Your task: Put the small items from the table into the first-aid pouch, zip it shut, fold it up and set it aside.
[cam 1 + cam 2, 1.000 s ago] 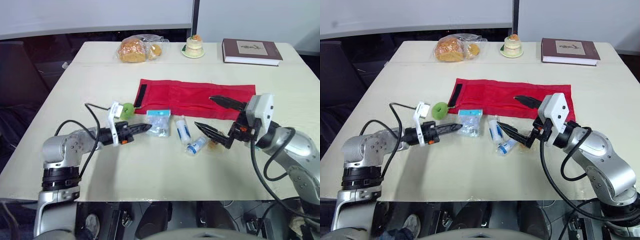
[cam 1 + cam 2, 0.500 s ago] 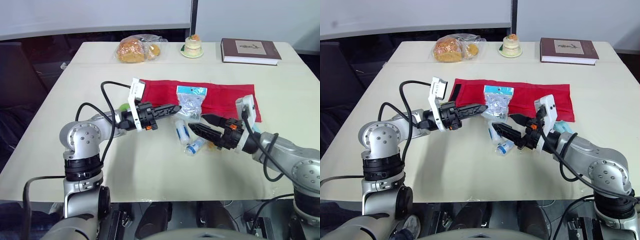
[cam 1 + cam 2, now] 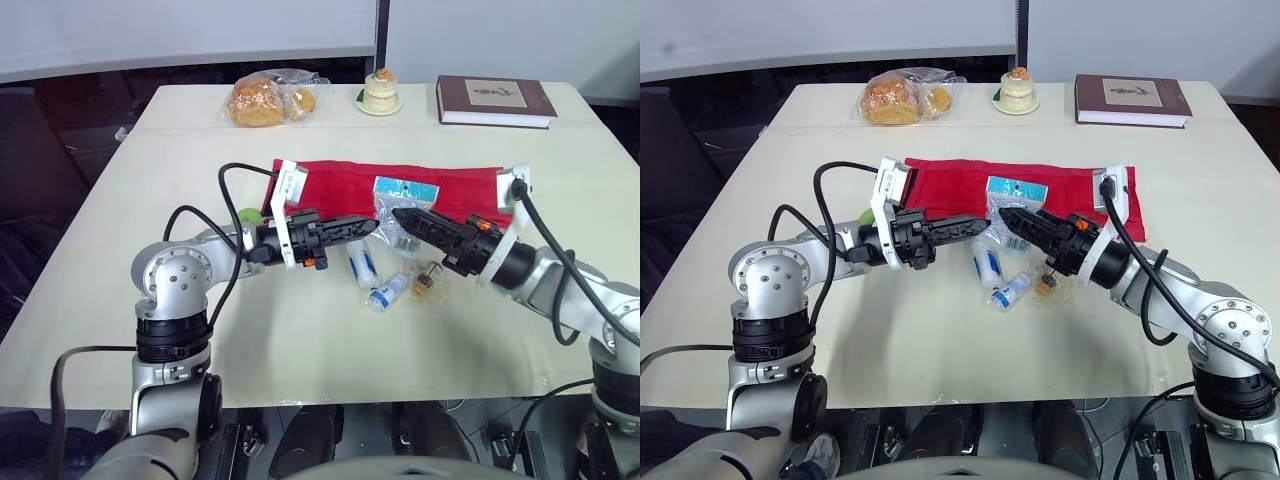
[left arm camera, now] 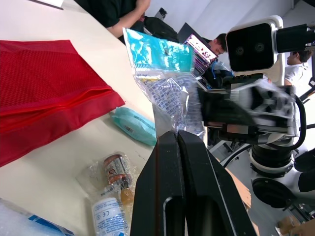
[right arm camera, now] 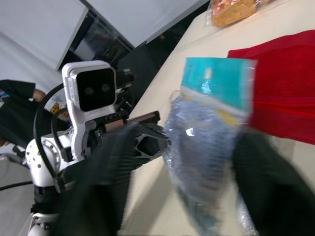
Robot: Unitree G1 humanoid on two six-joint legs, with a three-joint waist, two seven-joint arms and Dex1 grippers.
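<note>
I see the clear packet (image 3: 398,205) with its teal header card held upright off the table (image 3: 300,340), over the near edge of the red pouch (image 3: 335,184), which lies flat and spread out. My left gripper (image 3: 371,226) has its two fingers pressed together on the packet's side edge, so the bag stands upright at their tips. My right gripper (image 3: 402,214) comes in from the other side, tip to tip with the left one. In its wrist view the fingers (image 5: 106,162) are spread wide with the packet between them, and I cannot tell whether they touch it. Just in front of the pouch, under both grippers, two small tubes (image 3: 363,264) lie on the table, with a small wrapped item (image 3: 424,280) beside them. A teal packet (image 4: 135,126) lies near the pouch's right end. A green roll (image 3: 246,215) sits behind my left arm, at the pouch's left end. Along the far edge of the table are a bag of bread (image 3: 262,98), a small cake (image 3: 378,92) and a book (image 3: 494,99).
</note>
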